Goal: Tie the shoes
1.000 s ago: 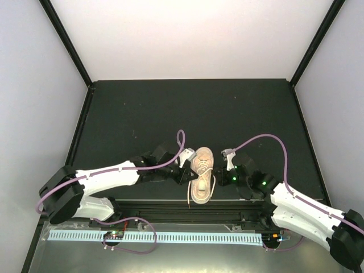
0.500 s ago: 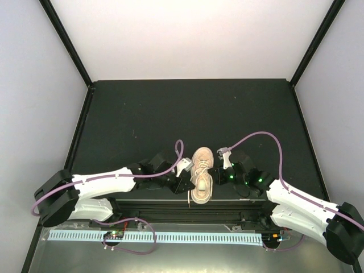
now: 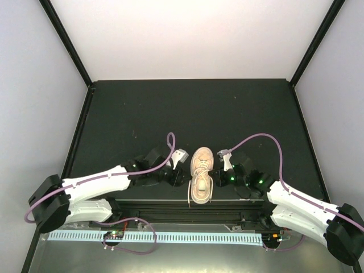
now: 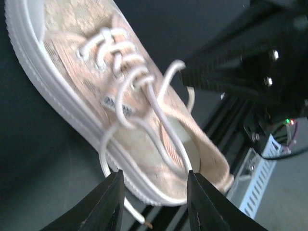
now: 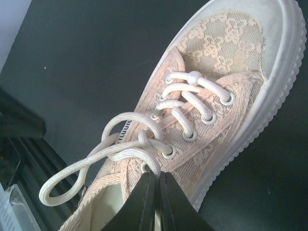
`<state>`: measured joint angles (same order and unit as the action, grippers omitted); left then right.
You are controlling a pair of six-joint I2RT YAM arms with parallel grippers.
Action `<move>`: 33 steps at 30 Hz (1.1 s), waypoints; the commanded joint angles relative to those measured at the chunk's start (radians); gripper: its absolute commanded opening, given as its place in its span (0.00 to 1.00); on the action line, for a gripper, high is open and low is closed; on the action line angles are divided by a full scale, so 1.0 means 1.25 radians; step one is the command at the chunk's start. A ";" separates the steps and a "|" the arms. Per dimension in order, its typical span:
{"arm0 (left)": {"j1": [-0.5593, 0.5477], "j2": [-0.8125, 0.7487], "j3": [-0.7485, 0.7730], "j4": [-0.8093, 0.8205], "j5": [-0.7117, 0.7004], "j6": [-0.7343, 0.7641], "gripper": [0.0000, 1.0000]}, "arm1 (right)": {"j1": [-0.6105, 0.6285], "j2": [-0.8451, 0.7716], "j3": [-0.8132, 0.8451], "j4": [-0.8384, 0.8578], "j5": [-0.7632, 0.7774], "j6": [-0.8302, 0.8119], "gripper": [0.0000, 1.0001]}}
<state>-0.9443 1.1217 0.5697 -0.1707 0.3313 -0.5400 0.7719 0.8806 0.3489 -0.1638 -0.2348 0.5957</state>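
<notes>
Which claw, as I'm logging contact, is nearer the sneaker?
Right. The right claw is shut on a lace over the sneaker; the left claw stands open, just off its side.

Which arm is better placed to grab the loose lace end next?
Probably left: the left pincer is open beside the loose lace end; the right pincer is shut on the laces.

Left fingers (image 4: 103, 204) apart, right fingers (image 5: 143, 204) seemingly together.

Matt beige lace-patterned cloth on the sneaker (image 5: 226, 45), ribbed off-white rubbery sole (image 5: 272, 96), cream woven cord laces (image 5: 120, 150), matt dark table (image 3: 227, 108), smooth glossy white plastic arm shells (image 3: 94, 183)
</notes>
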 commanded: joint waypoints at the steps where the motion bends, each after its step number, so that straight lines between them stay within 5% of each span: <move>1: 0.035 0.086 0.098 0.003 -0.003 -0.026 0.37 | -0.004 -0.010 -0.009 0.015 -0.009 -0.013 0.07; 11: 0.067 0.218 0.151 0.052 0.030 -0.029 0.30 | -0.003 -0.006 -0.009 0.022 -0.015 -0.011 0.07; 33: 0.067 0.288 0.173 0.067 0.084 -0.020 0.22 | -0.003 -0.001 -0.015 0.033 -0.022 -0.009 0.07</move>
<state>-0.8642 1.4708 0.7494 -0.1040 0.4122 -0.5652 0.7719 0.8818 0.3420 -0.1520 -0.2497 0.5884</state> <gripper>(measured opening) 0.224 0.072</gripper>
